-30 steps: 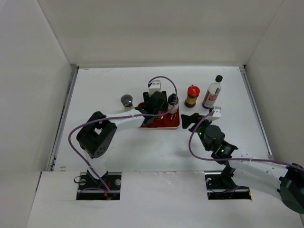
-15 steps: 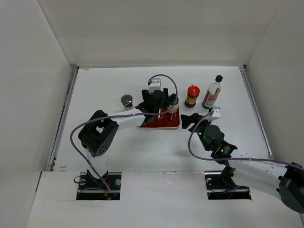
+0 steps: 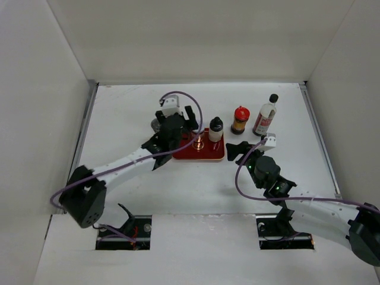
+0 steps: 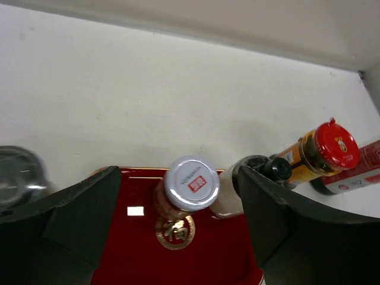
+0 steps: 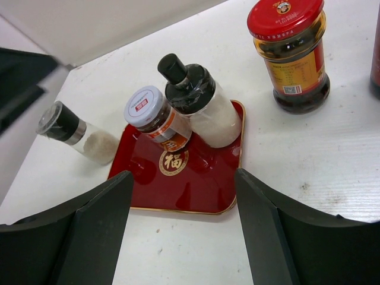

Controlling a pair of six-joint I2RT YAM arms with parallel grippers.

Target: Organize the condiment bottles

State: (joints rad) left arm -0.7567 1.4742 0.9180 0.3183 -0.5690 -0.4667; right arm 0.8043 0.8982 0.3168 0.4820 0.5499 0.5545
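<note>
Left claw: had drawn back leftward, jaws part-open and empty, leaving the white-lidded shaker upright on the red tray, just beside the white bottle. Right claw: open, empty. Grey-lidded shaker, brown bottle and tall clear bottle stood on the desk, unsorted.

Bright, even overhead light leaves the white table with only faint soft shadows, the glossy red rectangular tray shows mild glare, and the left wrist view blurs its dark fingers and the grey-lidded shaker jar.
</note>
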